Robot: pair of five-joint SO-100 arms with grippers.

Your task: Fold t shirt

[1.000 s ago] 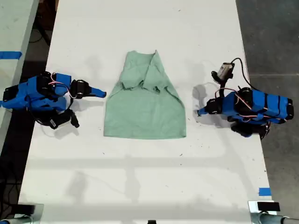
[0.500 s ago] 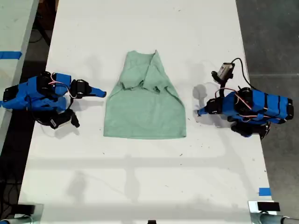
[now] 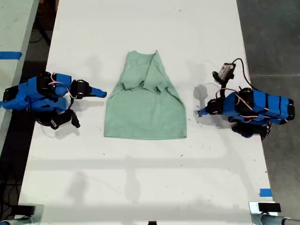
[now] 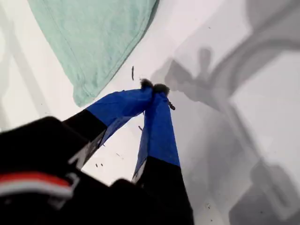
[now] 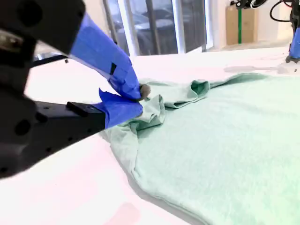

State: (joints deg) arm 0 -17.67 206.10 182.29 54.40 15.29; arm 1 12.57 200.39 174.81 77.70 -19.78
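The t shirt [image 3: 145, 115] lies flat on the white table [image 3: 140, 178], between my two arms. Its straight hem is towards the exterior view's lower edge, and its top end narrows to a blunt, uneven edge. Both sleeves are turned in over the chest, where they leave a small bunched ridge of folds. The lower body is smooth with light wrinkles.

My first pincer [image 3: 200, 112] is on the side of the t shirt towards the exterior view's right, level with its lower half and clear of the cloth. In its own wrist view, my first pincer [image 4: 154, 86] has its blue-taped tips pressed together with nothing between them. They point at bare table near a rounded hem corner of the t shirt [image 4: 93, 37].

My second pincer [image 3: 104, 94] is on the opposite side of the t shirt, towards the exterior view's left. Its tip is just beside the edge, where the turned-in sleeve begins. In the second wrist view, my second pincer [image 5: 138, 101] also has its tips closed together. They sit right in front of the crumpled edge of the t shirt [image 5: 225, 140]. I cannot tell whether they touch the cloth, and no fabric shows between them.
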